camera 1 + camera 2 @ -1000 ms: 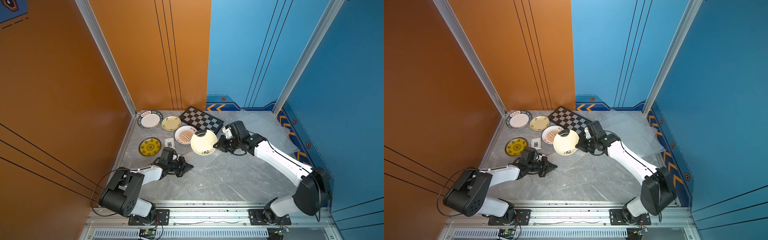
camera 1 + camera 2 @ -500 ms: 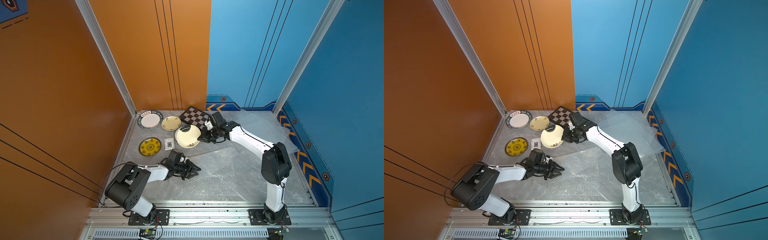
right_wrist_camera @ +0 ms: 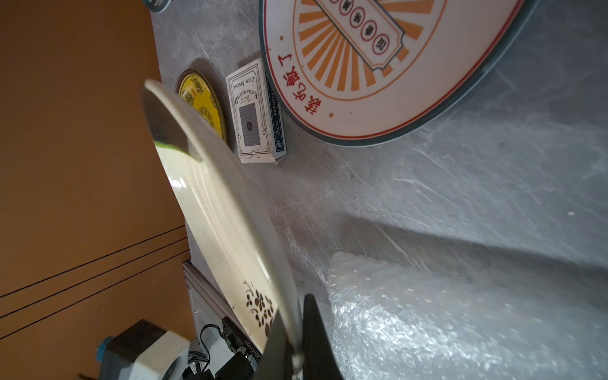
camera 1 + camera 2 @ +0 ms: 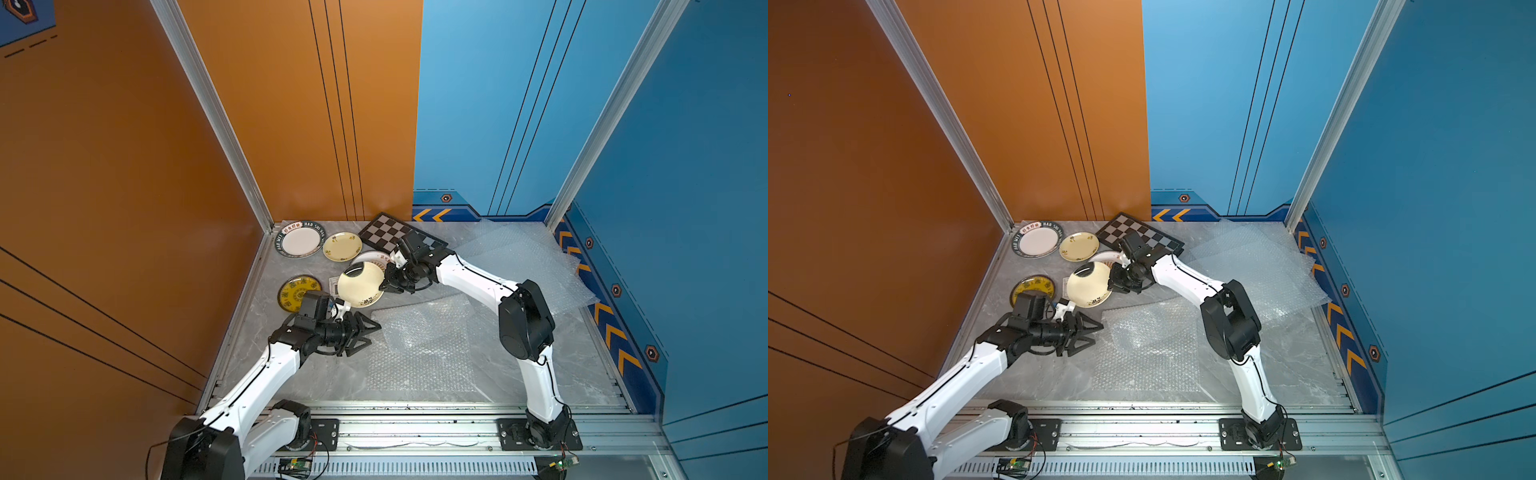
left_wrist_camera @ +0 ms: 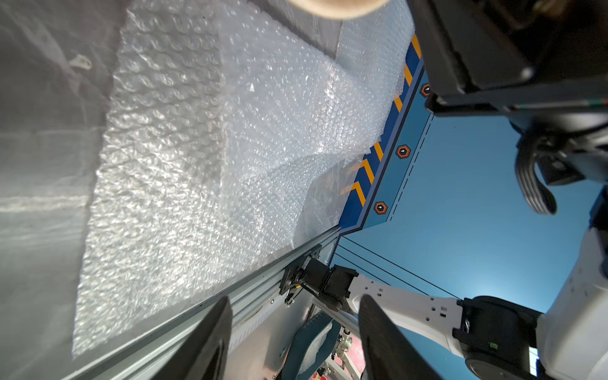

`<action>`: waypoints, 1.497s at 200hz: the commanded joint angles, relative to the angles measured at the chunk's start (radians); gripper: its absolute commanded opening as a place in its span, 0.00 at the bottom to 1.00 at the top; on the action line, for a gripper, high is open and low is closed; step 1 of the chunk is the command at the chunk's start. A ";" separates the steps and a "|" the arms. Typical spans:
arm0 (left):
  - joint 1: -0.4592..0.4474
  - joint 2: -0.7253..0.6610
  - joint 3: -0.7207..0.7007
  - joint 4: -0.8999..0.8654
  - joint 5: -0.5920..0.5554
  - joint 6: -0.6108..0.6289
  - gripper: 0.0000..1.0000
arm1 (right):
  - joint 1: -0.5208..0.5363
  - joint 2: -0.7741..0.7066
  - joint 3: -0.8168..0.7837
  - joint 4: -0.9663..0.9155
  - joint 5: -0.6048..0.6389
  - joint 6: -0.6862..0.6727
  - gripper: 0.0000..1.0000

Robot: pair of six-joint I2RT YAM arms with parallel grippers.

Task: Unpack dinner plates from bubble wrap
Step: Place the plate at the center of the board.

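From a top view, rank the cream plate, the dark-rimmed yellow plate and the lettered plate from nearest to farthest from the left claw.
1. The cream plate, held up by the right claw, just beyond the left claw.
2. The dark-rimmed yellow plate, lying flat off to the claw's left.
3. The lettered plate, lying flat far back on the left, in the corner.

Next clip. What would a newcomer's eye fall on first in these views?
First, the round cream ceramic plate with a dark sprig, held tilted in the air by its edge in the right claw, left of centre. Just in front of it, the left claw stands open and empty at the edge of a crumpled clear bubble wrap sheet. More clear bubble wrap is heaped toward the right wall.
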 commanded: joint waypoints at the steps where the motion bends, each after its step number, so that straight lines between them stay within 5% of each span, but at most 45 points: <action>1: 0.044 -0.065 0.101 -0.276 -0.067 0.136 0.63 | 0.032 0.029 0.031 -0.027 -0.025 -0.006 0.00; 50: 0.077 -0.113 0.343 -0.423 -0.288 0.260 0.63 | 0.101 0.049 0.025 -0.029 -0.031 -0.048 0.00; 94: 0.116 -0.149 0.376 -0.453 -0.491 0.258 0.64 | 0.199 0.094 0.027 -0.027 -0.042 -0.056 0.00; 180: 0.149 -0.225 0.373 -0.481 -0.577 0.258 0.66 | 0.277 0.261 0.148 -0.027 -0.107 -0.038 0.00; 263: 0.171 -0.243 0.350 -0.490 -0.563 0.250 0.67 | 0.285 0.276 0.163 -0.029 -0.119 -0.059 0.00; 299: 0.174 -0.242 0.340 -0.483 -0.556 0.237 0.67 | 0.284 0.264 0.143 -0.029 -0.108 -0.062 0.19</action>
